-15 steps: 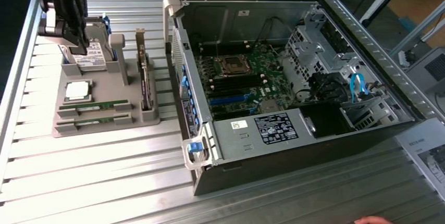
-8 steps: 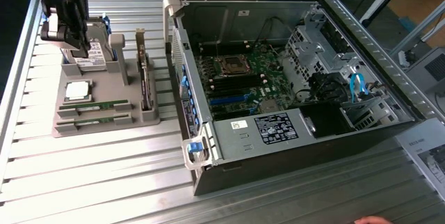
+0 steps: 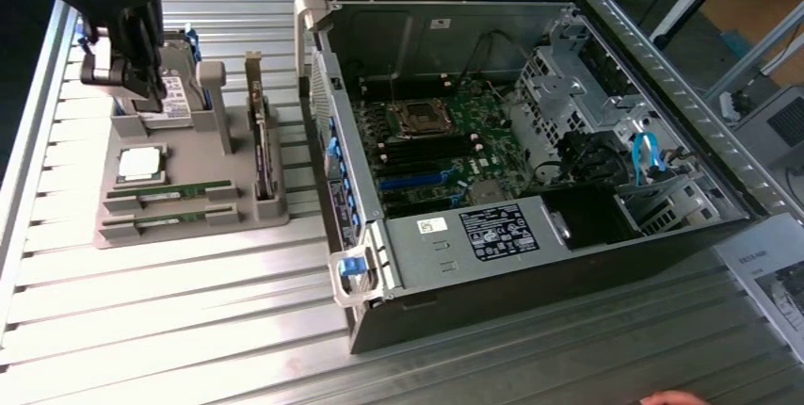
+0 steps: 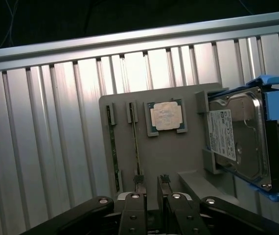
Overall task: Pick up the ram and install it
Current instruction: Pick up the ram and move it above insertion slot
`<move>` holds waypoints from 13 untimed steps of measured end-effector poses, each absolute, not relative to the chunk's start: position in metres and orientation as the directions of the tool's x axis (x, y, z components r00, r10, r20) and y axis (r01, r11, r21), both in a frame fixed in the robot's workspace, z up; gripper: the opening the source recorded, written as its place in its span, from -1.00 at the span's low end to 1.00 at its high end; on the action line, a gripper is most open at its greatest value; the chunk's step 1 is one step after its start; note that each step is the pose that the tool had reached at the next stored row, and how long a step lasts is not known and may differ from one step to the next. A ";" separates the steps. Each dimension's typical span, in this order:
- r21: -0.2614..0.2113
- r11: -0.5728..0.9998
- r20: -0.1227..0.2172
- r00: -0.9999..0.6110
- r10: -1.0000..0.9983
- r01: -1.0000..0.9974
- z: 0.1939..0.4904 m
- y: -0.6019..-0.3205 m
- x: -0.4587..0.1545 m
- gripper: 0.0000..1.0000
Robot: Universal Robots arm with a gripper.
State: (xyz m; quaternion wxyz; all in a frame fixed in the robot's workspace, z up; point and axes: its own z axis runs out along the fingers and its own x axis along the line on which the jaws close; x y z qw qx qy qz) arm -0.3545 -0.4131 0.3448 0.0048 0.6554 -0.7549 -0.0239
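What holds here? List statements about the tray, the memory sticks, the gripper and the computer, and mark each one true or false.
1. Both memory sticks lie in the gray tray. True.
2. The gripper is shut on a memory stick. False: it is open and holds nothing, above the tray.
3. The computer case is open, with its motherboard exposed. True.
4. The hard drive sits in a red carrier. False: its carrier is blue.
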 end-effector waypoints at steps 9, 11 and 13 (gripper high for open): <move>0.042 0.140 -0.024 -0.141 -0.990 -0.989 0.333 -0.413 -0.355 -0.52; 0.042 0.140 -0.024 -0.141 -0.990 -0.989 0.331 -0.413 -0.355 -0.52; 0.042 0.140 -0.024 -0.141 -0.990 -0.989 0.329 -0.413 -0.355 -0.52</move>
